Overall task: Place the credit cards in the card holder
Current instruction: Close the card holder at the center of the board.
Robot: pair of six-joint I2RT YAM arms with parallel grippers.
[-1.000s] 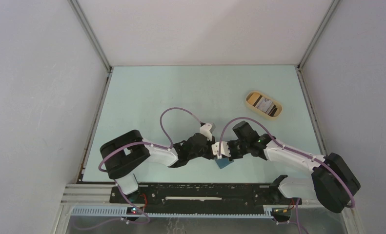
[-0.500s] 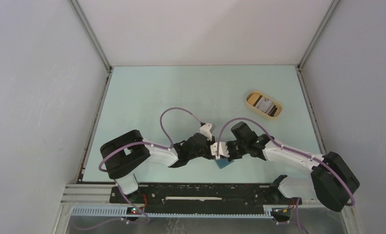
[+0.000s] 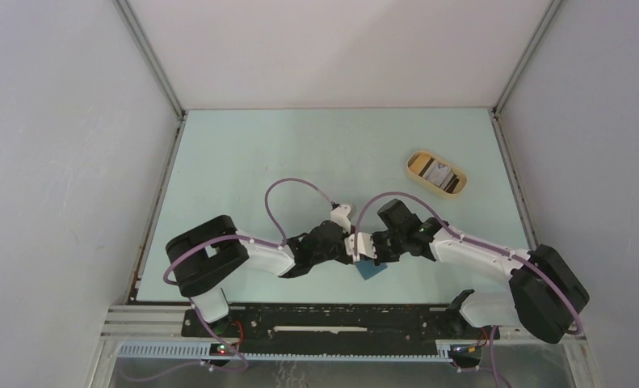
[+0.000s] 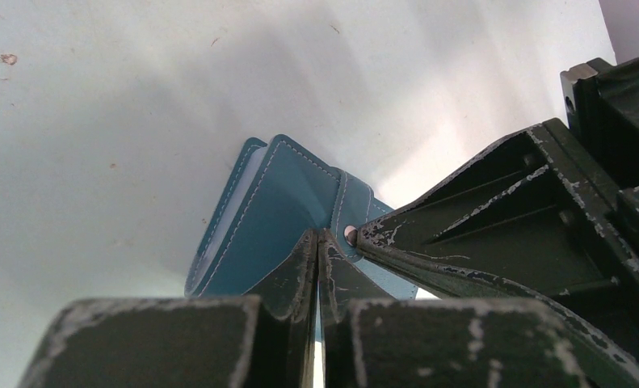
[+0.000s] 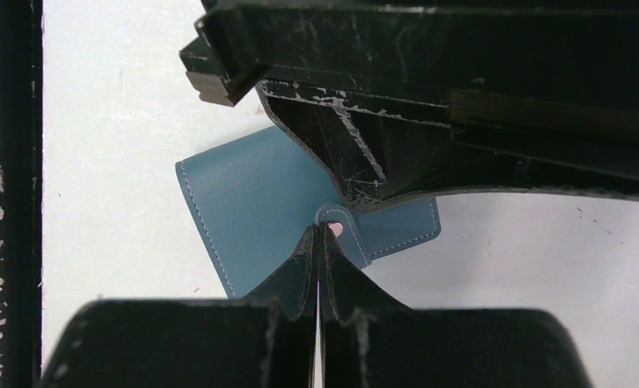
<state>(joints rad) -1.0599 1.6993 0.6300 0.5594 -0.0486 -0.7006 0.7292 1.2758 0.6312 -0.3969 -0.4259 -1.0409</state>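
Left gripper (image 4: pixel 317 234) and right gripper (image 5: pixel 321 230), both clenched, meet at the snap tab (image 5: pixel 338 218) of the folded card holder (image 3: pixel 370 270) by the middle of the table's (image 3: pixel 300 153) near edge; whether either pinches the flap, can't tell. The credit cards (image 3: pixel 439 173) sit in the tan tray (image 3: pixel 417 162) near the right edge, so nothing's loaded yet, I'd say.

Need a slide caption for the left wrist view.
Left gripper and right gripper, both shut, converge on the snap tab of the teal card holder.

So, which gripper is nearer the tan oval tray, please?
Right, narrowly. The right gripper and left gripper meet at the card holder, far from the tray, the right on the tray's side.
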